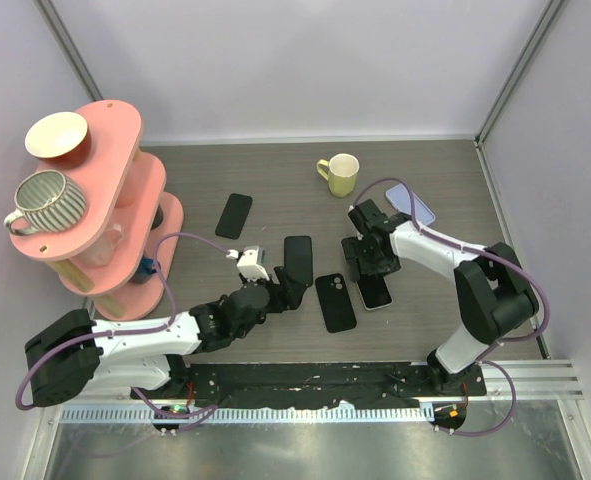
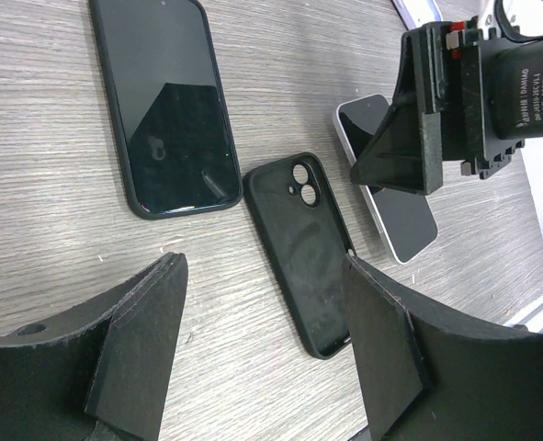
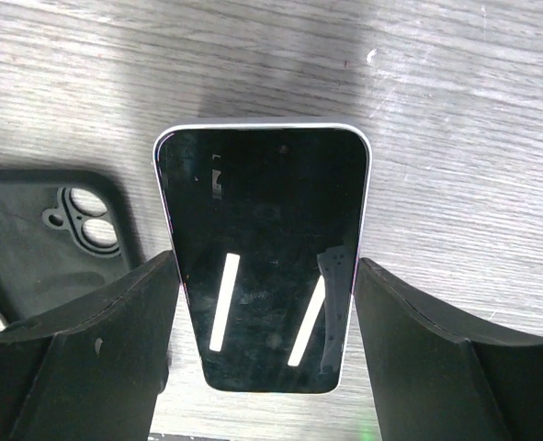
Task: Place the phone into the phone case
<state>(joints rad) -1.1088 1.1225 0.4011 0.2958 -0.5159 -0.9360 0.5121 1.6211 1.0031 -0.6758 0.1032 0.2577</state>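
Observation:
A white-edged phone (image 3: 266, 248) is held screen up just above the table; it also shows in the top view (image 1: 376, 292) and the left wrist view (image 2: 400, 207). An empty black phone case (image 1: 335, 302), camera cut-out at its far end, lies just left of it, inside up (image 2: 303, 248) (image 3: 50, 239). My right gripper (image 3: 266, 262) holds the phone around its middle, its fingers against both long sides (image 1: 373, 265). My left gripper (image 2: 262, 266) is open and empty, hovering just left of the case (image 1: 293, 285).
A black phone (image 1: 297, 260) (image 2: 165, 110) lies just beyond my left gripper. Another black phone (image 1: 234, 215) lies further back, and a lilac phone (image 1: 412, 203) at the back right. A yellow mug (image 1: 340, 174) stands at the back. A pink tiered shelf (image 1: 125, 240) with cups is at the left.

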